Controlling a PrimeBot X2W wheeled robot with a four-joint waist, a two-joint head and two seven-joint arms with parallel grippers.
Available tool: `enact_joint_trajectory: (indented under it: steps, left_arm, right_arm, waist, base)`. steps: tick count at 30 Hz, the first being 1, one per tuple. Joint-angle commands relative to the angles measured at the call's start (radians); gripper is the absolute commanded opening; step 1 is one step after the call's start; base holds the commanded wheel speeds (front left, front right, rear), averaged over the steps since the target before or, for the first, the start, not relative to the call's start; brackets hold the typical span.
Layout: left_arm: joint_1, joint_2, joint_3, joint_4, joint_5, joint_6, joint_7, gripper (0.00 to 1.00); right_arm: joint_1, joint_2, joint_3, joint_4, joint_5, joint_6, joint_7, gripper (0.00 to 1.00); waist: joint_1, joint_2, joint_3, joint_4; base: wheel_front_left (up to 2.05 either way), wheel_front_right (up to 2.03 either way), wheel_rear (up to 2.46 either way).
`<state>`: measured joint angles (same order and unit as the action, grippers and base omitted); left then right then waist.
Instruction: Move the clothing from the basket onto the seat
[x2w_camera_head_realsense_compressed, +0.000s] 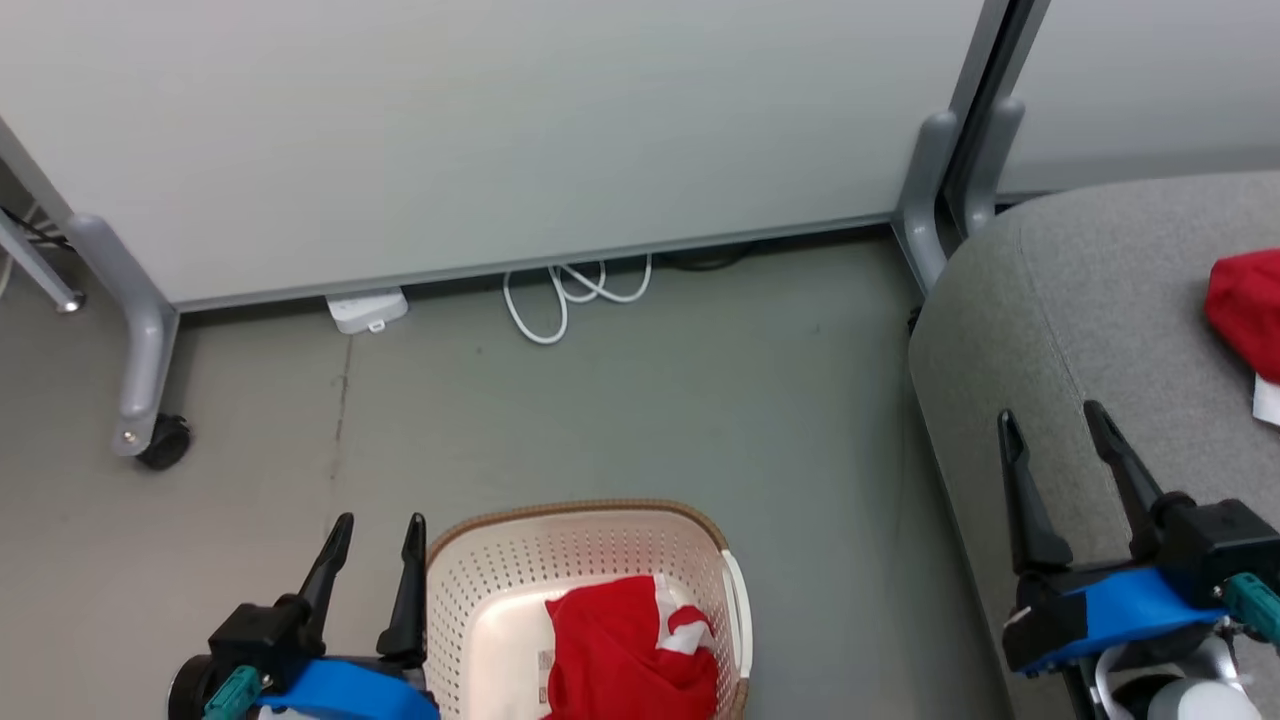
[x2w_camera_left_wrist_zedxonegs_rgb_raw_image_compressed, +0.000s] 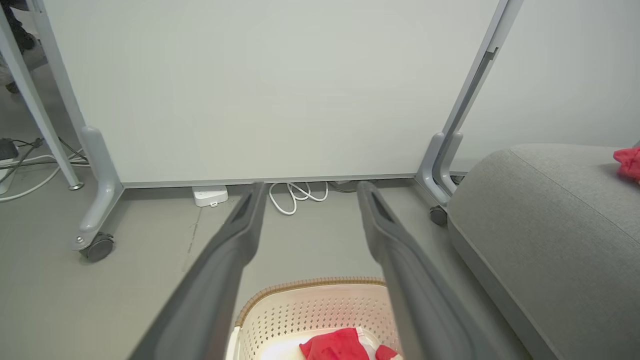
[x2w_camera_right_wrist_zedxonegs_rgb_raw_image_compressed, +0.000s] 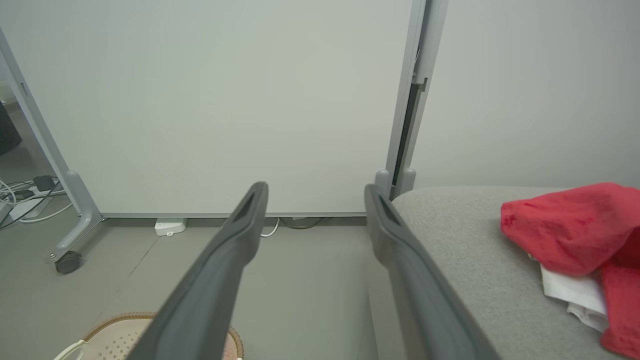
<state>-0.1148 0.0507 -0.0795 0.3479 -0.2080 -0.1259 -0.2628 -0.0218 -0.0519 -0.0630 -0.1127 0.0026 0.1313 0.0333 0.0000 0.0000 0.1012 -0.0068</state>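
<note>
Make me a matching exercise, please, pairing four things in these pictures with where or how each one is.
1. basket
2. seat
3. white cable
4. right gripper

A. coiled below the panel
B. open, holding nothing
C. on the floor, red clothing inside
D. grey, red garment lying on it

Pairs: 1-C, 2-D, 3-A, 4-B

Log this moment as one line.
basket: holds red garment | seat: red-and-white pile on it | left jaws: open, empty, near basket | right jaws: open, empty, near seat | task: unfinished
</note>
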Motion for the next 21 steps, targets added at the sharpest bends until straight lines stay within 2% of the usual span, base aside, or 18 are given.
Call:
enact_joint_trajectory:
  steps: [1, 6, 14, 18, 21]
  left_arm:
    - [-0.027, 0.004, -0.011, 0.013, 0.007, -0.003, -0.003, 1.0]
    - [-0.126, 0.017, -0.058, 0.091, 0.014, -0.004, -0.003, 1.0]
    - [-0.311, 0.041, -0.119, 0.311, -0.002, -0.005, 0.05, 1.0]
    - [-0.398, 0.053, -0.114, 0.42, -0.018, -0.005, 0.09, 1.0]
    - [-0.453, 0.066, -0.093, 0.495, -0.035, 0.012, 0.133, 1.0]
  right_arm:
    - [-0.025, 0.003, 0.006, -0.014, 0.006, -0.001, -0.008, 1.0]
    - [-0.097, 0.003, 0.023, -0.042, 0.008, -0.001, -0.026, 1.0]
    - [-0.202, 0.003, 0.07, -0.032, 0.04, -0.001, -0.071, 1.0]
    - [-0.251, 0.003, 0.112, -0.021, 0.057, -0.001, -0.101, 1.0]
    - [-0.284, 0.003, 0.138, -0.014, 0.078, -0.001, -0.124, 1.0]
  waist:
    - [0.0, 0.0, 0.084, -0.04]
    - [0.0, 0.0, 0.228, -0.095]
    - [0.0, 0.0, 0.428, -0.197]
    - [0.0, 0.0, 0.518, -0.25]
    - [0.0, 0.0, 0.585, -0.294]
  base:
    - [0.0, 0.0, 0.0]
    - [0.0, 0.0, 0.0]
    - [0.0, 0.0, 0.0]
    - [0.0, 0.0, 0.0]
    - [0.0, 0.0, 0.0]
